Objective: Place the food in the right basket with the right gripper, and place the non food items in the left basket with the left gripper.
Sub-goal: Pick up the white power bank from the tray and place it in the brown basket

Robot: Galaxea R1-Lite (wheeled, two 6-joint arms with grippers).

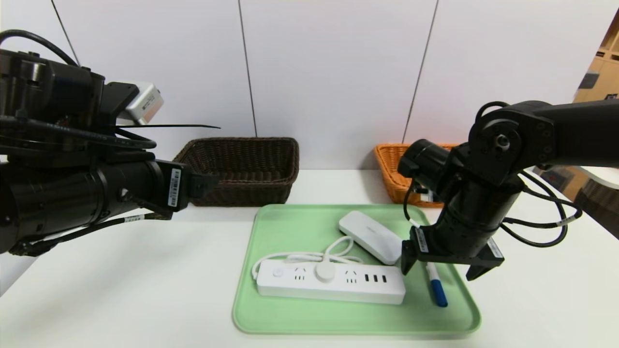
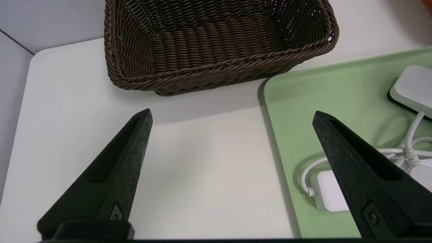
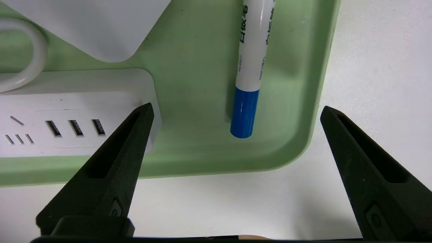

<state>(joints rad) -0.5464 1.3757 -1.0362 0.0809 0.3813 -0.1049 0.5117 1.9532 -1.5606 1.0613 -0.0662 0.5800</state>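
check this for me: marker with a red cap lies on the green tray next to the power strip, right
Not quite: the marker has a blue cap, not red, as the right wrist view shows. It does lie on the green tray next to the power strip.

The left gripper (image 2: 233, 114) hangs raised, angled forward and slightly down, jaws wide open. The right gripper (image 1: 442, 273) points straight down, jaws open.

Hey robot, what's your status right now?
Right gripper open, above marker on tray. Left gripper open, parked near dark basket. No food visible.
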